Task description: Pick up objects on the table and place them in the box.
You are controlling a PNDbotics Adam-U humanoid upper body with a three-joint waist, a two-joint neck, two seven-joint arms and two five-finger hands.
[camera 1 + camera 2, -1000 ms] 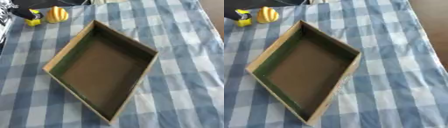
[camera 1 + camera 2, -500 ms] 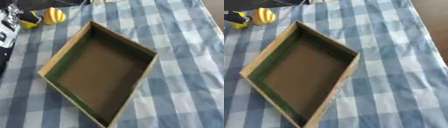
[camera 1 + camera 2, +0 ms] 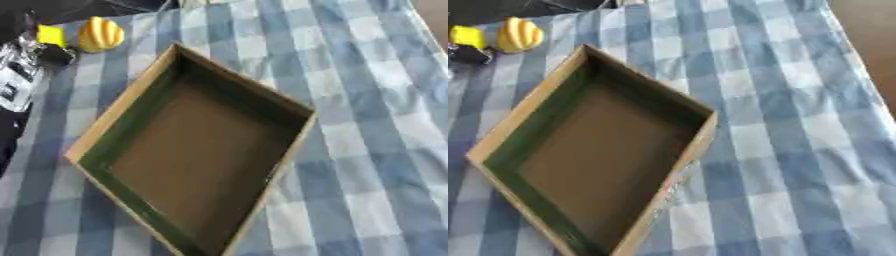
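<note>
An open cardboard box with dark green inner walls lies askew in the middle of the blue checked tablecloth, with nothing inside. Beyond its far-left corner sits a ribbed yellow object. Right beside that is a small yellow and black thing. My left hand, black with silver parts, comes in along the left edge, close to the small yellow and black thing. I cannot make out how it stands against that thing. My right hand shows in no view.
The blue checked tablecloth stretches wide to the right of the box. The table's right edge runs down the far right, with brown floor beyond. Dark items lie past the table's far edge at top left.
My left arm has come further into view along the left edge, toward the small yellow and black thing. The whole picture has shifted a little, so the camera moved.
</note>
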